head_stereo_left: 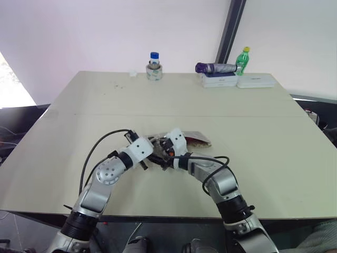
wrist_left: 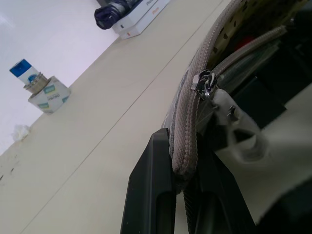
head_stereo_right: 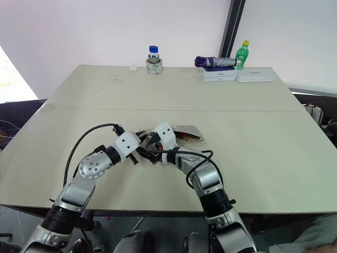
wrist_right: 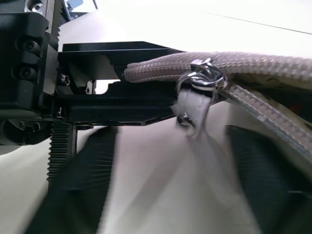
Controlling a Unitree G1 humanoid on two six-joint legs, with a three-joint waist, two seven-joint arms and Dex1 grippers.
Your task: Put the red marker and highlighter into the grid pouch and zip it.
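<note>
We find the grid pouch (head_stereo_left: 196, 139) mid-surface, long axis 9-to-3. Left hand (wrist_left: 183, 195) clamps its 9 o'clock end; right hand (wrist_right: 161, 195), half-spread, straddles the zipper pull (wrist_right: 201, 78).

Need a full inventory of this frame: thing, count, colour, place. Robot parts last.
grey fabric grid pouch: 1, grey, near middle of table, one end pinched in left gripper, zipper partly open
metal zipper slider with white pull cord: 1, silver and white, near the pouch's held end
beige table: 1, beige, under everything
blue-capped jar on tape roll: 1, blue and white, far edge centre
white boxes: 2, white, far right edge
purple folded umbrella: 1, purple, on the boxes
green bottle: 1, green with yellow cap, by the boxes
left gripper: 1, black fingers, shut on pouch end
right gripper: 1, black fingers, apart either side of pull cord
</note>
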